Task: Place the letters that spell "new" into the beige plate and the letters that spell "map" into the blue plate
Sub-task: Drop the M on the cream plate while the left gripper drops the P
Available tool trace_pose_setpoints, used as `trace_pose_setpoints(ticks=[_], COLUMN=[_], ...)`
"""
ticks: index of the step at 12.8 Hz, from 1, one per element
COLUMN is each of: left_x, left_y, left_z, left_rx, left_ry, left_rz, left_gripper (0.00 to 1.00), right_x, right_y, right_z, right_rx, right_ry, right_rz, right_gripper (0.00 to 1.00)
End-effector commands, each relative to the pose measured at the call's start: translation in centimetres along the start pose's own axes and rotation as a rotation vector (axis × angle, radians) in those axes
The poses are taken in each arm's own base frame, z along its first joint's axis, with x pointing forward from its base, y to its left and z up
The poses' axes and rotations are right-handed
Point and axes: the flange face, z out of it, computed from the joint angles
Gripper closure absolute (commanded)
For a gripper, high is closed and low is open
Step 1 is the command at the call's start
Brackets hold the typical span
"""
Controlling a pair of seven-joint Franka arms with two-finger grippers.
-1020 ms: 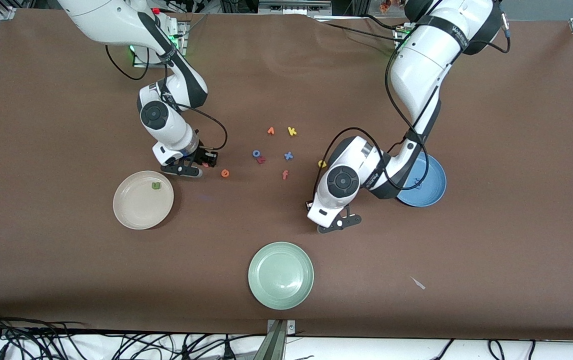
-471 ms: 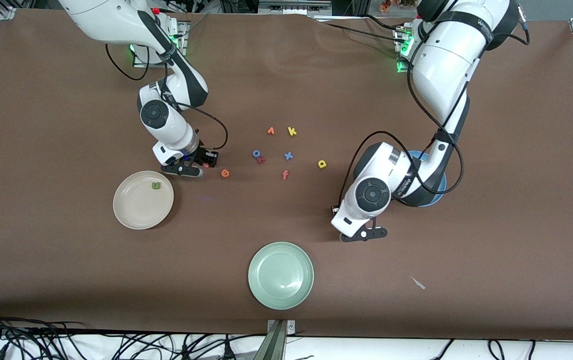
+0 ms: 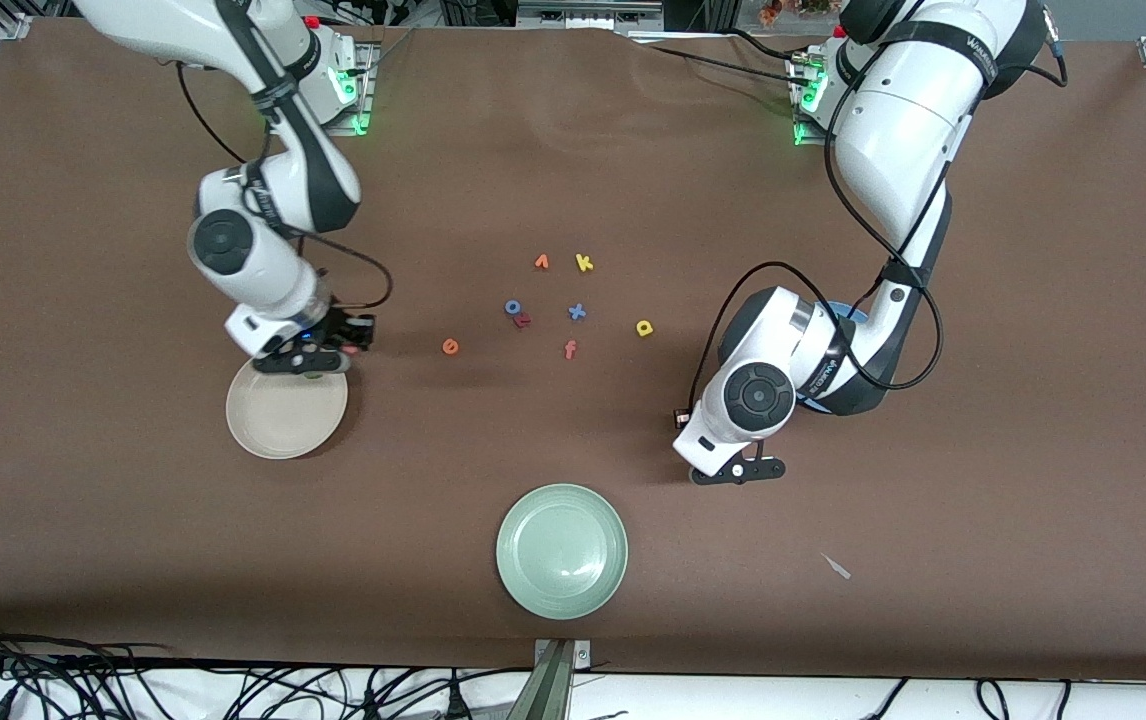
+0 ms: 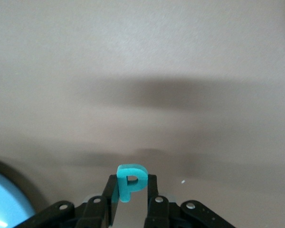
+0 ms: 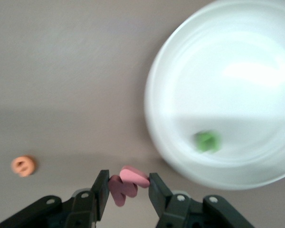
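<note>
Right gripper (image 5: 126, 186) up over the worktop (image 3: 573, 150) at the rim of the beige plate (image 3: 278, 425), on the rim's side toward the letter cluster; jaws clamped on the pinkish-red w (image 5: 127, 183), letter standing up between the pads

Green n (image 5: 207, 141) lying inside the beige plate, near the rim closest to the right gripper; hidden under the wrist in the front view

Orange e (image 3: 450, 346) flat on the worktop, between the beige plate and the letter cluster, apart from both

Left gripper (image 4: 131, 195) up over bare worktop, between the blue plate (image 3: 845, 312) and the pale green plate (image 3: 562, 550); jaws pinched narrow on the teal p (image 4: 130, 181), letter upright between the fingertips

Blue plate mostly covered by the left arm in the front view, only a sliver of rim showing; edge of it also in a corner of the left wrist view

Yellow a (image 3: 644, 327) on the worktop, toward the left arm's end of the cluster, by itself

Periwinkle m not found in any view

Rest of cluster mid-worktop: yellow k (image 3: 584, 262) and a small orange letter (image 3: 541, 262) farthest from the front camera; blue o (image 3: 513, 307) touching a small red letter (image 3: 523, 320); blue x (image 3: 577, 312) beside them; orange f (image 3: 570, 349) nearest the camera

Pale green plate nearest the front camera, nothing in it
</note>
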Motion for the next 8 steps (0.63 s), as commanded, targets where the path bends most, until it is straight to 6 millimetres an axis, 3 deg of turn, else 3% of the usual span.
trace_pose_setpoints(ticks=[1, 3, 4, 5, 6, 7, 8], left_x=[0.1, -0.2, -0.4, -0.7, -1.4, -1.9, -2.6], left_y=[-4.3, -7.0, -8.4, -10.2, -12.1, -14.2, -16.5], left_z=[-1.1, -0.6, -0.5, -0.2, 0.0, -0.2, 0.2], left_rx=[0.036, 0.042, 0.041, 0.037, 0.033, 0.028, 0.027], left_ry=[-0.031, -0.063, -0.068, -0.072, -0.068, -0.061, -0.079], left_rz=[0.104, 0.155, 0.181, 0.195, 0.221, 0.256, 0.277], left_gripper=[0.96, 0.96, 0.96, 0.96, 0.96, 0.96, 0.96], right_x=[1.7, 1.8, 1.7, 1.6, 1.6, 1.6, 1.6], right_y=[5.5, 8.5, 8.8, 9.0, 8.9, 8.7, 8.3], right_z=[-0.1, 1.3, 1.5, 1.6, 1.6, 1.5, 1.5], right_rx=[-0.054, -0.069, -0.069, -0.066, -0.065, -0.061, -0.058], right_ry=[0.0, -0.009, -0.004, -0.007, -0.007, -0.005, -0.003], right_rz=[-0.122, -0.127, -0.127, -0.115, -0.109, -0.1, -0.067], right_gripper=[0.89, 0.85, 0.77, 0.62, 0.58, 0.44, 0.36])
